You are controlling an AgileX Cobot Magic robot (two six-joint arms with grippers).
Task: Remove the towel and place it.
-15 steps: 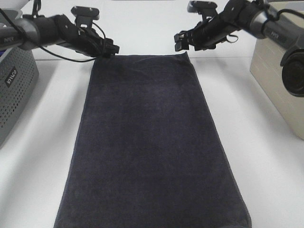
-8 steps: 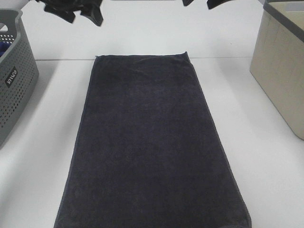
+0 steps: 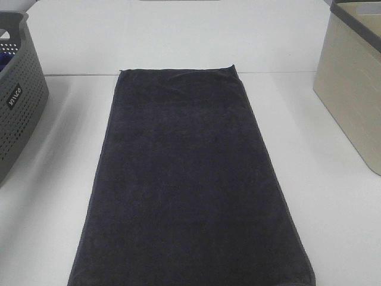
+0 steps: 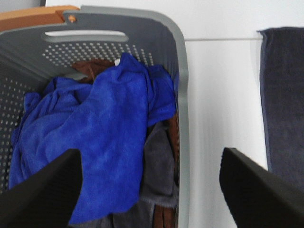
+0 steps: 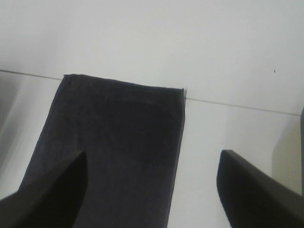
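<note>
- On the white worktop (image 3: 53, 226), the towel (image 3: 187, 185) lay spread flat and lengthwise, a long dark charcoal rectangle with its far hemmed edge along the seam at the back of the worktop and its near end running out of the high view.
- No hand touched the towel, and neither arm showed in the high view.
- To the towel's left stood a grey perforated basket (image 3: 18, 113), apart from the cloth, with bare worktop between them.
- To the towel's right stood a beige bin (image 3: 351, 89) with a dark rim, also apart from the cloth.
- The left hand (image 4: 152, 190) hung over the grey basket's rim (image 4: 183, 123), its 2 dark fingers (image 4: 42, 194) spread wide with nothing between them.
- Inside that basket lay a bright blue cloth (image 4: 104, 128) on top of grey and brown cloths (image 4: 159, 166).
- The right hand (image 5: 152, 190) was raised above the towel's far end (image 5: 114, 137), its 2 fingers (image 5: 256, 190) set wide apart and empty.
- In the right wrist view the towel's far right corner (image 5: 180, 91) sat by the seam in the worktop.
</note>
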